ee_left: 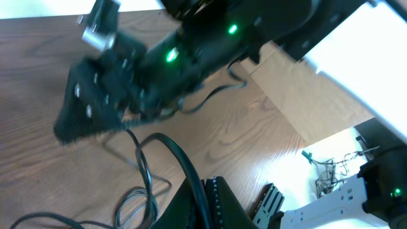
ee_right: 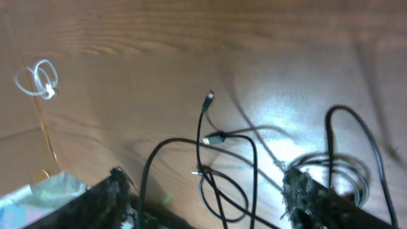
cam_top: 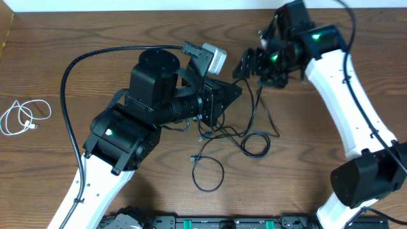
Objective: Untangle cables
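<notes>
Several thin black cables (cam_top: 236, 135) lie tangled on the wooden table between the arms, with a loop (cam_top: 208, 173) nearer the front. A short white cable (cam_top: 22, 117) lies coiled at the far left, and also shows in the right wrist view (ee_right: 38, 79). My left gripper (cam_top: 236, 93) points right and is shut on a black cable (ee_left: 181, 162) that runs between its fingers (ee_left: 205, 205). My right gripper (cam_top: 253, 65) is open just right of the left one. Its fingers spread wide (ee_right: 210, 197) over black cable strands and plugs (ee_right: 215, 138). It appears blurred in the left wrist view (ee_left: 95, 108).
A thick black arm cable (cam_top: 76, 70) arcs over the table's left part. The left arm's body (cam_top: 152, 95) covers the table's centre. The table's far edge (cam_top: 127, 11) runs along the top. A black rail (cam_top: 210, 222) lies at the front edge.
</notes>
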Robot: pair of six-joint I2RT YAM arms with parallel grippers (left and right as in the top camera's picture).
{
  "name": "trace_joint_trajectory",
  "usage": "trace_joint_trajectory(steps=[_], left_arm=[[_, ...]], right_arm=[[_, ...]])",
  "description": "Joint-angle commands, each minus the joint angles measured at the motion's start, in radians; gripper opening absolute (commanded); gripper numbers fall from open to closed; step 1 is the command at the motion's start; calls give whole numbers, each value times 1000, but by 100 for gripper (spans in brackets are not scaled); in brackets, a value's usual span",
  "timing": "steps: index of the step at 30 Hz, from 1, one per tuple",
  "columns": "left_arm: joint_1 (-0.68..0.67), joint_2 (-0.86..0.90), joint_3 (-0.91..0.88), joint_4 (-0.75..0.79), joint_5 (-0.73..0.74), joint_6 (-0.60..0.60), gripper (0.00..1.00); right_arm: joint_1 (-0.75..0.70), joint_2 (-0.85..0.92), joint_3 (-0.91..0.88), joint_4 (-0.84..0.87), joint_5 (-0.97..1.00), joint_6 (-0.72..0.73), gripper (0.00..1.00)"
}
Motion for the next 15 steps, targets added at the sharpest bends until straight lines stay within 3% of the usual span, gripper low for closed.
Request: trace_joint_trajectory(steps=[1,7,15], left_arm=[[5,-6,8,11,8,24,8],[5,-6,8,-13,-72,24,7],[5,-5,8,-163,-386,23,8]], right_arm=[[18,-4,-46,-5,13,11,71],[16,-4,-68,-26,61,11,73],[-81,-20,26,-114,87,7,78]])
